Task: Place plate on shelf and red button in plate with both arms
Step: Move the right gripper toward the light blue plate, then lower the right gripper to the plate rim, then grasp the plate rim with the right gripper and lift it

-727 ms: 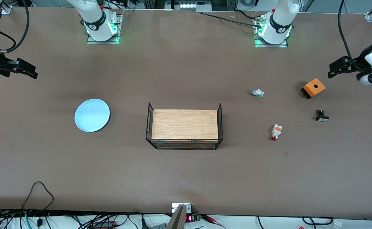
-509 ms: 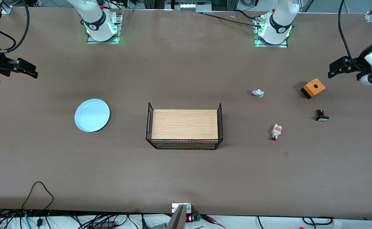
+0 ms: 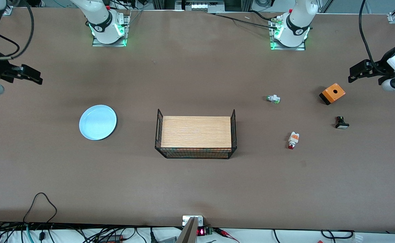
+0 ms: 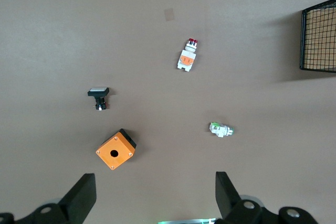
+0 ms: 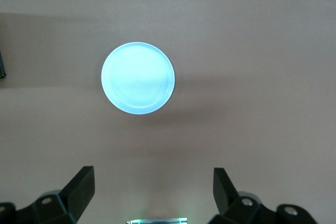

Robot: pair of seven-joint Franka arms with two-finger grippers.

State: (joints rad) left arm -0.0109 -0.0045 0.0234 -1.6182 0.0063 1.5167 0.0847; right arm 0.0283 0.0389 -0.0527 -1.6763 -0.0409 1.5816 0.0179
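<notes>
Since the earlier frames the right claw (image 3: 31, 77), at the upper left of the frame, has shifted slightly lower and inward toward the plate (image 3: 98, 122); nothing else on the surface (image 3: 197, 189) has moved. The left claw (image 3: 358, 71), at the upper right edge, hangs above the orange box (image 3: 332, 93) area, unchanged. Both claws are spread wide and empty, touching nothing, as each wrist view confirms. The plate lies flat at left of centre; the red button (image 3: 293, 140) lies on its side at right of centre, below the green-tipped part (image 3: 273, 99). Judged step: initial approach, no grasp made. Next, each claw must descend over its own item, the wire basket (image 3: 196, 135) at centre being the likely destination.
</notes>
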